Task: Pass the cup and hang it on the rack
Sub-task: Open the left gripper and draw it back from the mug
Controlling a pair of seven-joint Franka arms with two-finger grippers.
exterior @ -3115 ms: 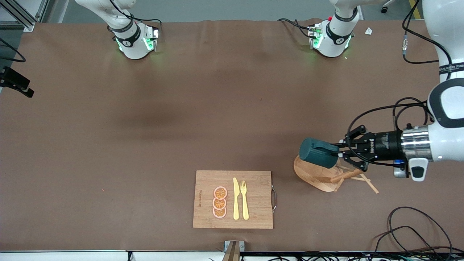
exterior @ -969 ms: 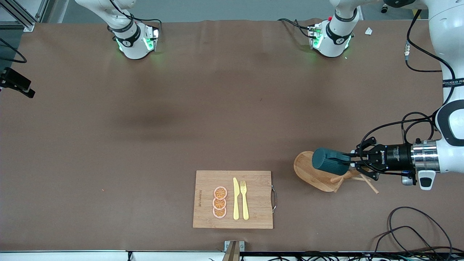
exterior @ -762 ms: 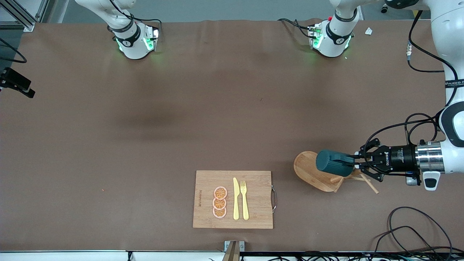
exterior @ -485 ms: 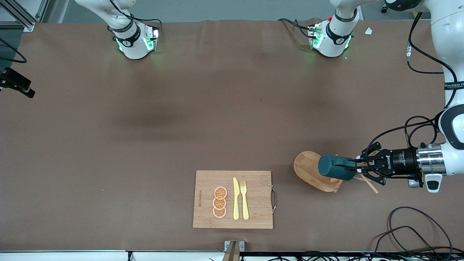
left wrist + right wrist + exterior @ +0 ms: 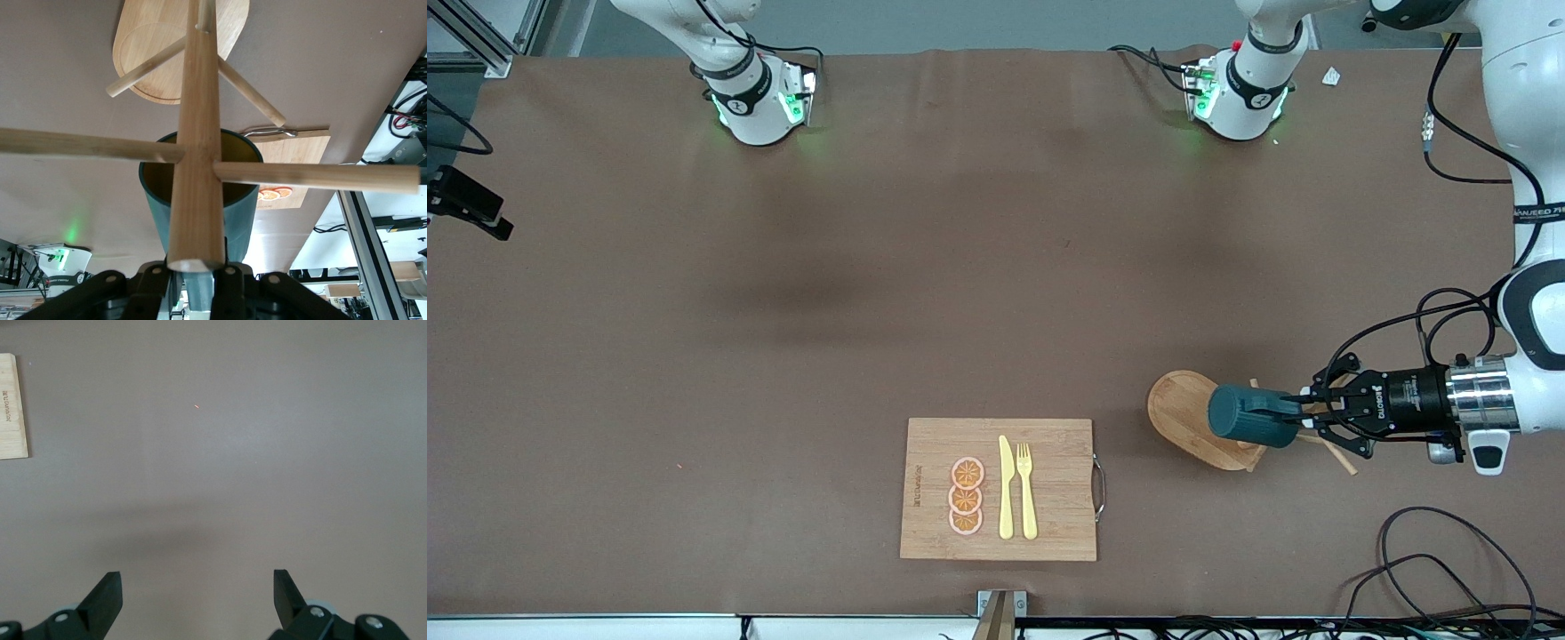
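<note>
The dark teal cup (image 5: 1240, 415) lies on its side in the air over the rack's oval base (image 5: 1178, 413). My left gripper (image 5: 1294, 415) is shut on the cup's handle. In the left wrist view the cup (image 5: 240, 213) shows its mustard-yellow inside, and the rack's post (image 5: 198, 133) and its thin pegs (image 5: 313, 177) cross right in front of the opening. The left gripper (image 5: 198, 280) sits at the post's top end. My right gripper (image 5: 197, 587) is open and empty over bare table; its black fingers show at the left edge of the front view.
A bamboo cutting board (image 5: 996, 489) with orange slices, a yellow knife and a fork lies near the table's front edge, beside the rack. Black cables (image 5: 1432, 551) lie at the left arm's end of the table.
The left gripper has carried the cup across the rack's base and closer to the post and pegs. It stays shut on the handle. The rack and board have not moved.
</note>
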